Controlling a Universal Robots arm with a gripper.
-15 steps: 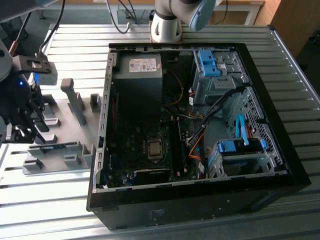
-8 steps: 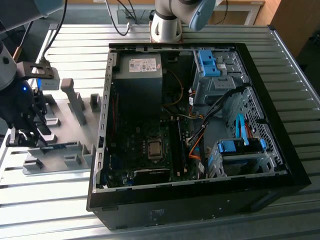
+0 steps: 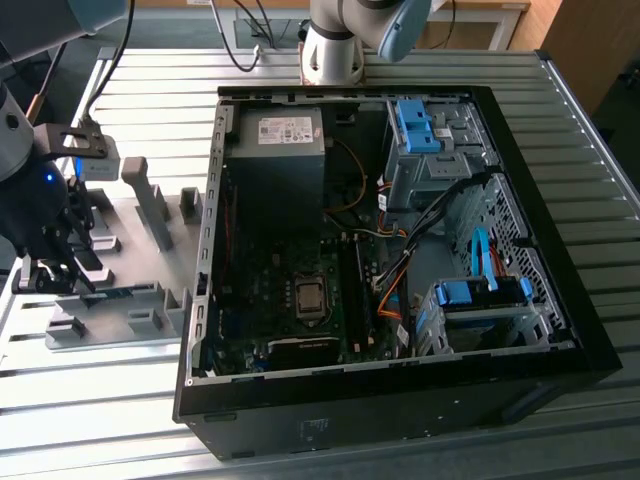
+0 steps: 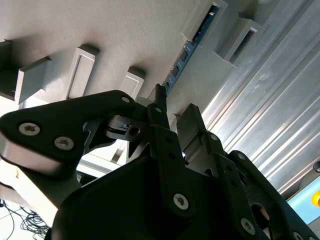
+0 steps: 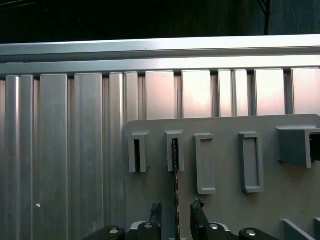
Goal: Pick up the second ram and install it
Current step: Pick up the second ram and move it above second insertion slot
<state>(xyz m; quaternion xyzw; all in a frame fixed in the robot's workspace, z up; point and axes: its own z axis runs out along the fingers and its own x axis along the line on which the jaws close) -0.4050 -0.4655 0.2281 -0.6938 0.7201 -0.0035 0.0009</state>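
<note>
Your gripper (image 5: pixel 176 209) is released. In the first wrist view its two dark fingertips (image 5: pixel 156 210) stand apart, one on each side of the memory stick (image 5: pixel 175 182). A sliver of grey shows between each tip and the board, so nothing is clamped. In the second wrist view the fingers (image 4: pixel 190 117) sit at the stick's near end, and its blue-green edge (image 4: pixel 187 52) runs away from them.

The memory stick stands on its long edge on the grey holder plate (image 5: pixel 225 210), with its far end seated in a slotted block (image 5: pixel 169 150). A second slotted block (image 5: pixel 137 152) stands just beside that one. Two hollow rectangular blocks (image 5: pixel 251 161) stand in the same row on its other side. The plate lies on the slatted metal table (image 5: pixel 60 150).

In the exterior view you find the gripper (image 3: pixel 45 268) low over the holder plate (image 3: pixel 120 328), at the exterior view's left. Just beside the plate, toward the exterior view's right, the black computer case (image 3: pixel 590 350) lies open on its side. Inside it you can see the circuit board (image 3: pixel 250 290) with the processor socket (image 3: pixel 310 297), then the grey power supply box (image 3: pixel 275 150). Blue clips (image 3: pixel 415 125) sit on the drive bays. Beyond the case, at the table's far edge, stands the arm's base (image 3: pixel 335 50).
</note>
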